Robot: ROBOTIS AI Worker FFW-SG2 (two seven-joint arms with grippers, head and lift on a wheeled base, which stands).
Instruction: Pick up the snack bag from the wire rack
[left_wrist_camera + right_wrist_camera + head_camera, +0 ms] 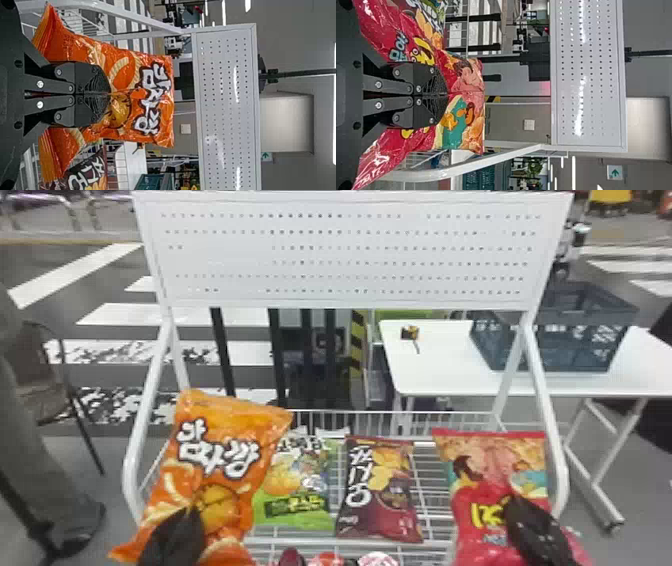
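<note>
Snack bag, the big orange one [230, 430], was in the grip of the left gripper [180, 530]. It was up at the left end of the wire rack [431, 477], tipped a little to one side. In the left wrist view, the two black fingers [97, 79] were closed tight on the middle of the bag, with their tips close together.

The right gripper [530, 525] had a bag too. It was closed on a red snack bag [475, 505] at the right end of the rack. In the right wrist view, its fingers [433, 81] pinched the middle, and the bag puffed out on both sides. I cannot tell if either of these two bags touched the rack.

Between them, a green bag [300, 495] and a dark red bag [380, 490] lay side by side on the wires. The orange bag hid a bit of the green one. The dark red bag and the red one were apart, with wires showing between.

A white board with little holes [345, 255] stood above the rack. Behind was a white table [440, 375] with a dark basket [550, 335] on it.
</note>
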